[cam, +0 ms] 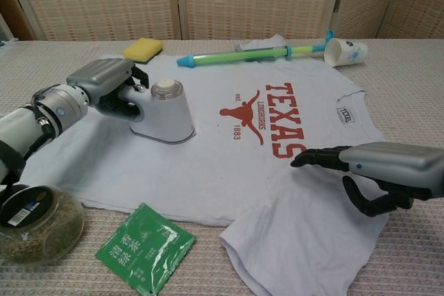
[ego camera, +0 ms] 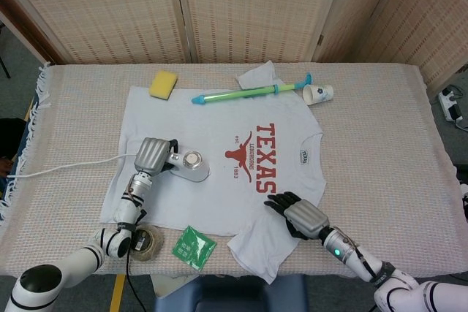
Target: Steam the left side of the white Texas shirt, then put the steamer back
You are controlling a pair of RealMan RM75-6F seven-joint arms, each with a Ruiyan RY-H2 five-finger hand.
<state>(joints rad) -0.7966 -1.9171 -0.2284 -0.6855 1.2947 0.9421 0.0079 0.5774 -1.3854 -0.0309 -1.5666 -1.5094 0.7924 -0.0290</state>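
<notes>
From the head view we find the white Texas shirt (ego camera: 219, 166) spread flat on the woven table cover (ego camera: 380, 122), and on its left part stands the steamer (ego camera: 191, 168), its handle gripped by our left hand (ego camera: 151, 157), fingers wrapped round it. We judge the steamer rigid and moderately heavy (its white cord (ego camera: 66, 169) trails off to the left and may drag), so the handle is the right place to hold it; the shirt is soft and thin and will likely bunch if pushed rather than glided over. Our right hand (ego camera: 301, 215) hovers at the shirt's near right part, fingers spread and holding nothing. From the chest view the left hand (cam: 104, 81) is closed on the handle of the steamer (cam: 163, 112), whose base sits flat on the shirt (cam: 236, 171); the right hand (cam: 381, 168) is open, and we cannot tell whether it touches the cloth. Nearby lie a jar (cam: 35, 223) and a green packet (cam: 146, 254) near the shirt's front edge, a yellow sponge (cam: 143, 48), a green water squirter (cam: 250, 54) and a paper cup (cam: 345, 52) at the far edge; none blocks the steamer where it stands.
</notes>
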